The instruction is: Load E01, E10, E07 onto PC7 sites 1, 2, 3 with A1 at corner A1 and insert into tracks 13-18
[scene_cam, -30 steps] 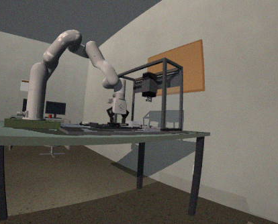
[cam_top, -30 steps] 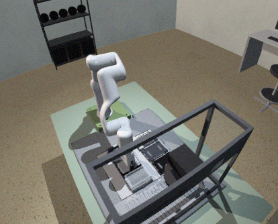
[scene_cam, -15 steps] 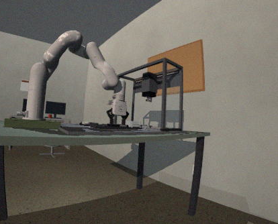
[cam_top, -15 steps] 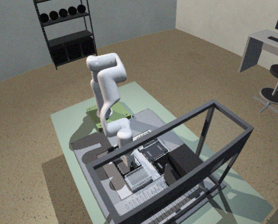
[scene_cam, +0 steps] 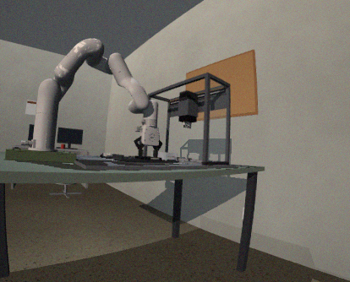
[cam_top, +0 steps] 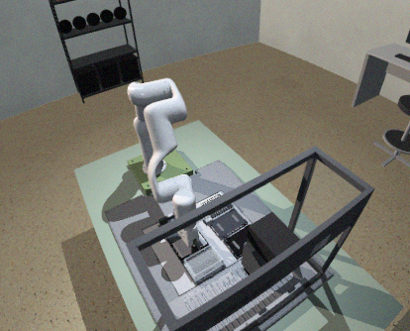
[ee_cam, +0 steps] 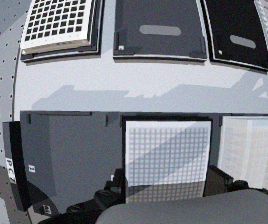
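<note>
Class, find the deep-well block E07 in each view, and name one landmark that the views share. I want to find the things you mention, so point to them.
Top: E07 (cam_top: pixel 204 265) (scene_cam: pixel 167 155) (ee_cam: pixel 250 150) is below centre, just below the gripper (cam_top: pixel 195 245) (scene_cam: pixel 148 154) (ee_cam: pixel 166 182).
Exterior: centre, small and pale on the table, right of the gripper.
Wrist: at the right edge, beside the gripped plate (ee_cam: pixel 167 155).
Shared landmark: the gripper.

I see a pale green tabletop (cam_top: pixel 96 183) (scene_cam: pixel 127 174), the arm's green base (cam_top: pixel 177 167) (scene_cam: pixel 17 154) at its far end and a grey deck board (cam_top: pixel 223 170) nearer.
</note>
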Robot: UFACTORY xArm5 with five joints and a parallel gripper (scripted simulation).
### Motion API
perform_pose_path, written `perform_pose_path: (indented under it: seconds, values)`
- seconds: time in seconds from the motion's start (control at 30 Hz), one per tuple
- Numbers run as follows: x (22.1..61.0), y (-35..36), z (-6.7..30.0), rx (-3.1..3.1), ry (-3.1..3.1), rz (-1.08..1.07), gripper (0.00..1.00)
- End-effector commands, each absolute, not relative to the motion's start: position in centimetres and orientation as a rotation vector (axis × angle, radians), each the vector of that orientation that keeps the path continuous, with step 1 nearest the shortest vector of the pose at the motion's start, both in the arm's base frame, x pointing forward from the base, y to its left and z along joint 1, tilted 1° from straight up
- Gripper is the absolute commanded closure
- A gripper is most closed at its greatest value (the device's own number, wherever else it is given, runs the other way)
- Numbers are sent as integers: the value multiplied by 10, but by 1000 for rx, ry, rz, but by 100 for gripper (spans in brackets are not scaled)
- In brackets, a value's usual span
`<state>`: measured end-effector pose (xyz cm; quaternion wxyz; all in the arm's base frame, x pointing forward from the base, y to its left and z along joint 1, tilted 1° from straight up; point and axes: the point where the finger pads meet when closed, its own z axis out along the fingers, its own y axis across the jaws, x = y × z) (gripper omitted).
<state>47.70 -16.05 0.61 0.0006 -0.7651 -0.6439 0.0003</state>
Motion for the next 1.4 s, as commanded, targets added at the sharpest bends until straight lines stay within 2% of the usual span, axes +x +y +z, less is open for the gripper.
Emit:
perform_pose_path:
  seconds: [0.0,1.13,1.37]
  values:
    - [478,-161,7,-2397,-2018,-29,0]
    - [478,-161,7,-2397,-2018,-29,0]
    - [478,-161,19,-2397,-2018,-29,0]
